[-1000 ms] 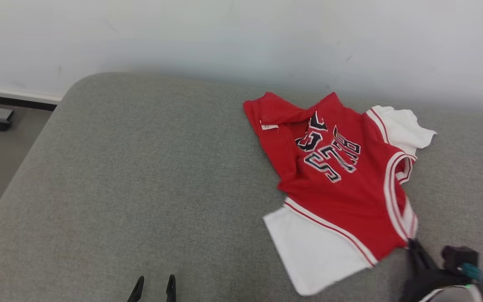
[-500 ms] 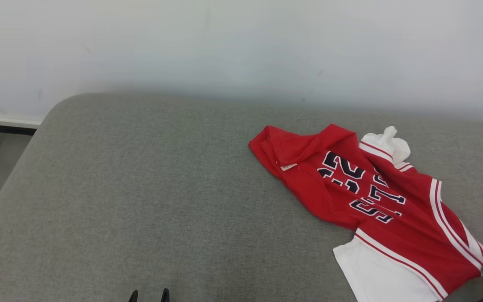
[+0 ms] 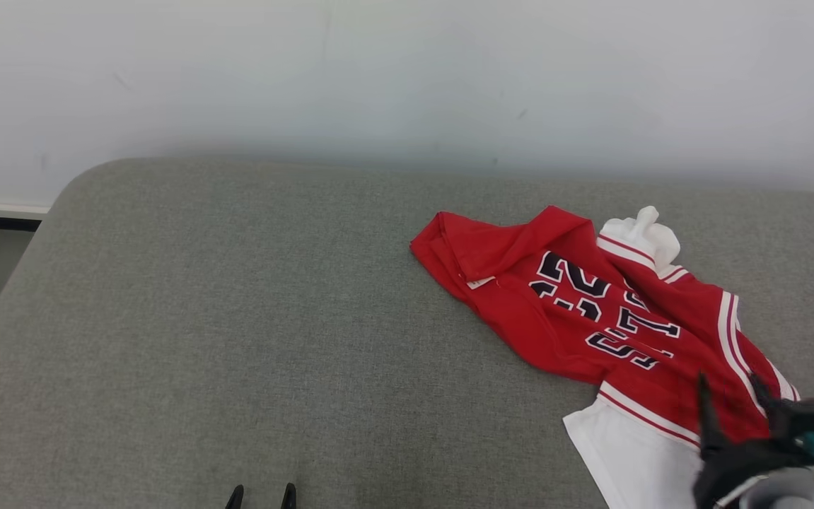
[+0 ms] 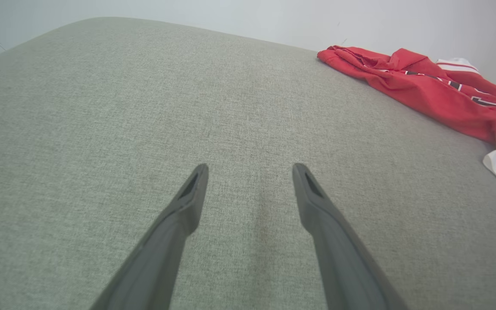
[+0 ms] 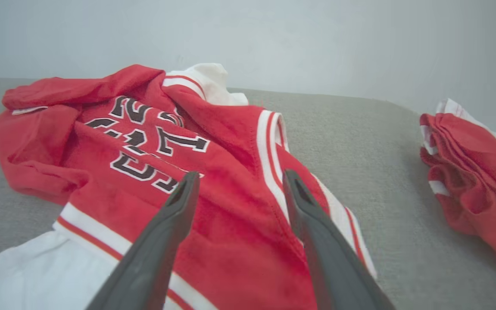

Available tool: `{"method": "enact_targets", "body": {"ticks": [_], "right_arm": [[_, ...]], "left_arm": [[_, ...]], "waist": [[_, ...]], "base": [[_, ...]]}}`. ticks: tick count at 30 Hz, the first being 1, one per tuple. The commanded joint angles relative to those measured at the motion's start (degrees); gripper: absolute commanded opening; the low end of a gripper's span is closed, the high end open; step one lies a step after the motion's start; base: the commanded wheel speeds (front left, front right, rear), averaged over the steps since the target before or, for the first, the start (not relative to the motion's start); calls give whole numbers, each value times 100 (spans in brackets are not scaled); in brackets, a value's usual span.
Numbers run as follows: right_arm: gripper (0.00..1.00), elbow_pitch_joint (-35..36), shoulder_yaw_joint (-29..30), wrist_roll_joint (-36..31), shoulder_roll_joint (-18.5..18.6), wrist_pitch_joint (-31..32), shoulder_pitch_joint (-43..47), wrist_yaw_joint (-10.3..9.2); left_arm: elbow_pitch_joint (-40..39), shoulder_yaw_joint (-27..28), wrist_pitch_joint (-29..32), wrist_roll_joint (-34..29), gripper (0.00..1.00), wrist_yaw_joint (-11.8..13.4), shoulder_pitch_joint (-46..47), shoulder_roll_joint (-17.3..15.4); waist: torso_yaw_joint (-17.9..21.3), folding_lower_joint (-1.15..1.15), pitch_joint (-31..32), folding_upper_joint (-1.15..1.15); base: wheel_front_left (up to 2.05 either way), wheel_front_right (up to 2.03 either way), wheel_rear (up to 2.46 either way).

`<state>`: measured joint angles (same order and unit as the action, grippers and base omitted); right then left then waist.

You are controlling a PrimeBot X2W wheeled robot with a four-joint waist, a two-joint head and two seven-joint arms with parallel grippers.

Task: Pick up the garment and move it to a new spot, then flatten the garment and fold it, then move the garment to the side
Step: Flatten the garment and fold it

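The jersey [image 3: 576,318], soft red knit with white sleeves, red-and-white striped trim and dark white-edged lettering, lies rumpled and partly doubled over on the right of a grey, coarse-woven cushion [image 3: 237,318] with a rounded corner, near the plain white wall [image 3: 407,71]. The right gripper [image 3: 728,385] hangs just over its near striped edge, fingers spread and holding nothing, and a second red-and-white bundle [image 5: 476,172] sits apart to its right. The left gripper [image 4: 250,170] stands wide over bare cushion, well away from the jersey.
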<state>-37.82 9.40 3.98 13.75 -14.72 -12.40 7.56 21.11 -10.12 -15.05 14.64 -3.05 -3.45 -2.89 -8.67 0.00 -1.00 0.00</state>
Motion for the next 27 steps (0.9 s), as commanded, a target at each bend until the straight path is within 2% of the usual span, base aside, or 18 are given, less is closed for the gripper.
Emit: {"method": "enact_targets", "body": {"ticks": [1, 8, 14, 20, 27], "right_arm": [[100, 64, -115, 37, -79, 0, -101, -17], [100, 166, -922, 296, -396, 32, -239, -17], [100, 215, -1165, 461, -601, -5, -169, -17], [100, 339, -1302, 515, -624, -38, -248, -17], [100, 539, -1323, 569, -580, -43, -455, -17]], "left_arm": [[-9, 1, -17, 27, 100, -17, 13, -1], [-16, -91, -17, 13, 100, -27, 90, 0], [-136, -177, -17, -42, 100, -48, 284, 1], [-110, -445, -17, -217, 100, -152, 1069, 2], [557, -790, -17, -510, 100, -317, 2662, -1]], "waist": [[-21, 0, -18, 0], [-86, 0, -23, 0], [105, 0, -116, 0], [601, 0, -478, 0], [1368, 0, -1050, 0]], "base": [[0, 0, 0], [0, 0, 0], [0, 0, 0], [0, 0, 0], [0, 0, 0]]}}
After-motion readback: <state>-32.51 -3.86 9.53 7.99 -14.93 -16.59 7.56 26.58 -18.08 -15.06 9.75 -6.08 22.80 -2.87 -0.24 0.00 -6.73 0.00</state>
